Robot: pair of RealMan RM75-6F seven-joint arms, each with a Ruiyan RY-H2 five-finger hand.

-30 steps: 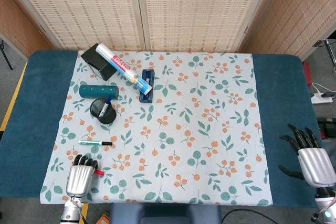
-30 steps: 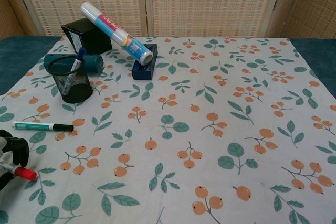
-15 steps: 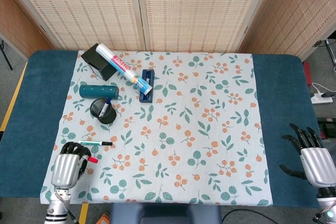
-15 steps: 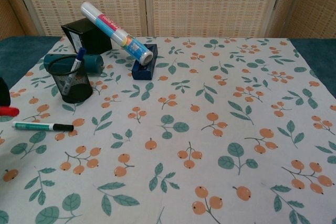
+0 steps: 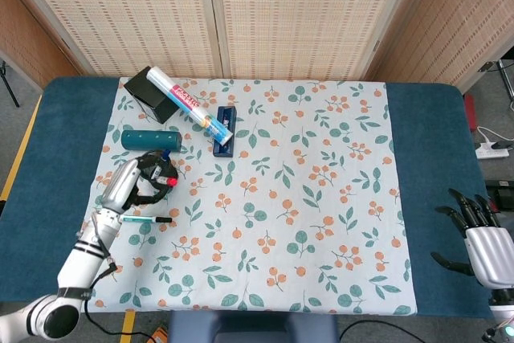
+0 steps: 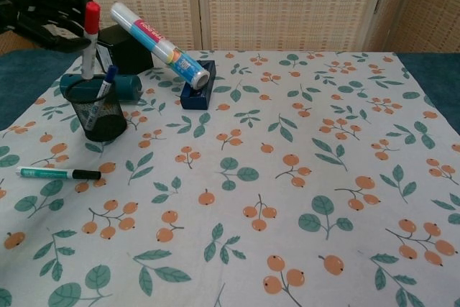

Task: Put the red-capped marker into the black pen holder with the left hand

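Floral cloth: left robot hand (image 6: 43, 5) holds red-capped marker (image 6: 89, 41) upright above black pen holder (image 6: 95, 109) containing blue-capped pen (image 6: 106, 81).

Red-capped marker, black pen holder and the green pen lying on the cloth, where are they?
red-capped marker (image 6: 92, 17), chest view, on its red cap.
black pen holder (image 6: 100, 120), chest view, on its mesh wall.
green pen (image 6: 54, 173), chest view, on the middle of its barrel.

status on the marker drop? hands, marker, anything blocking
Left hand grips red-capped marker upright over black pen holder, lower end at the rim. Right hand open, idle at table edge. Blue-capped pen already in holder; room beside it.
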